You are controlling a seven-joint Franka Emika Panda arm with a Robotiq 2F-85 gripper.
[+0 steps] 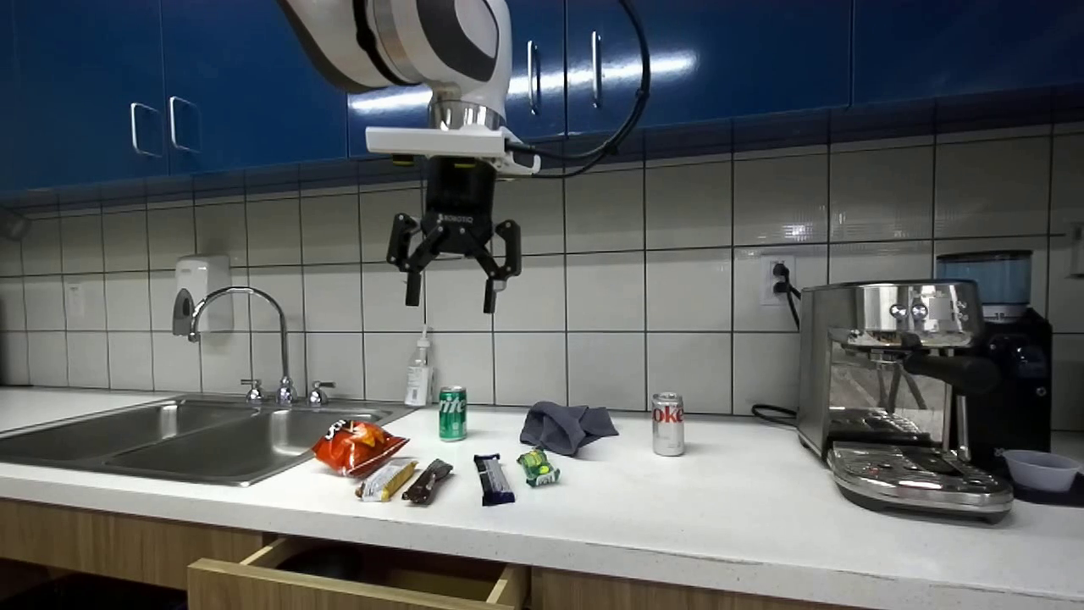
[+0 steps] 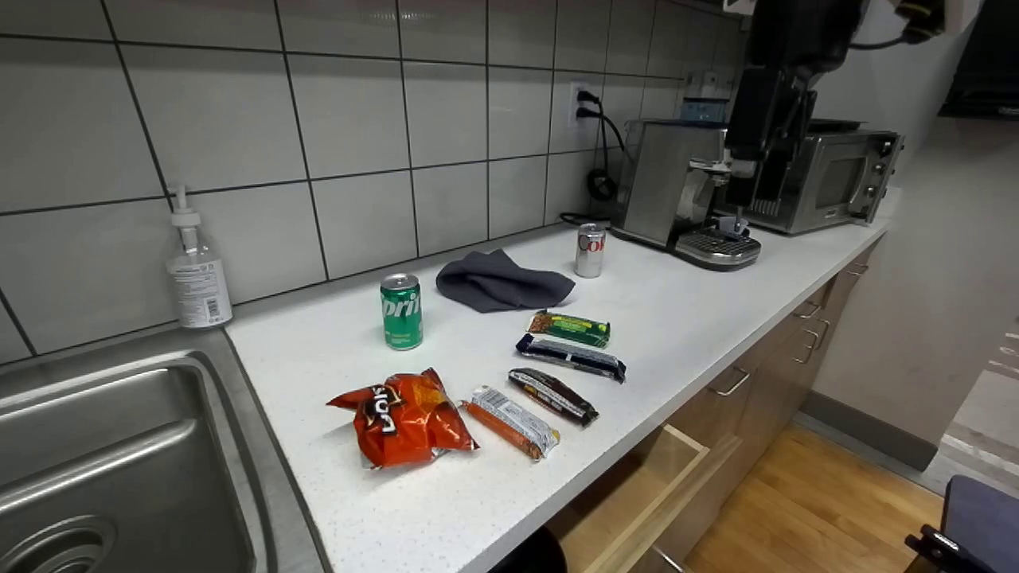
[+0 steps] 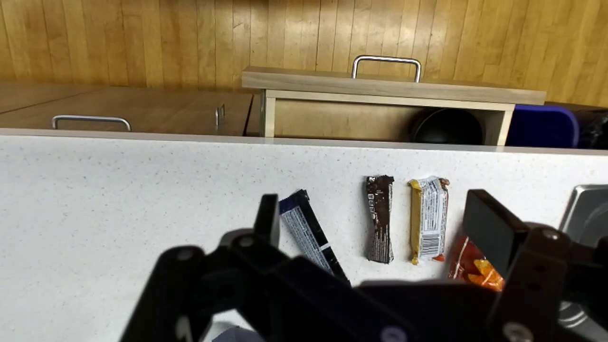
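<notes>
Nearest in the wrist view, the gripper [image 3: 375, 221] is hanging well above the counter [image 3: 118, 213], holding nothing, its fingers standing wide apart. Below it a brown-wrapped bar [image 3: 380, 218] is lying on the counter, showing between the fingers, its long axis running toward the pulled-out drawer [image 3: 323, 83] and nearly square to the line joining the fingertips. Just to one side a yellow-and-white bar [image 3: 430, 221] is lying almost parallel; to the other, a navy bar [image 3: 312, 239] is slanting. In an exterior view the arm [image 1: 406, 51] is pointing the gripper straight down.
</notes>
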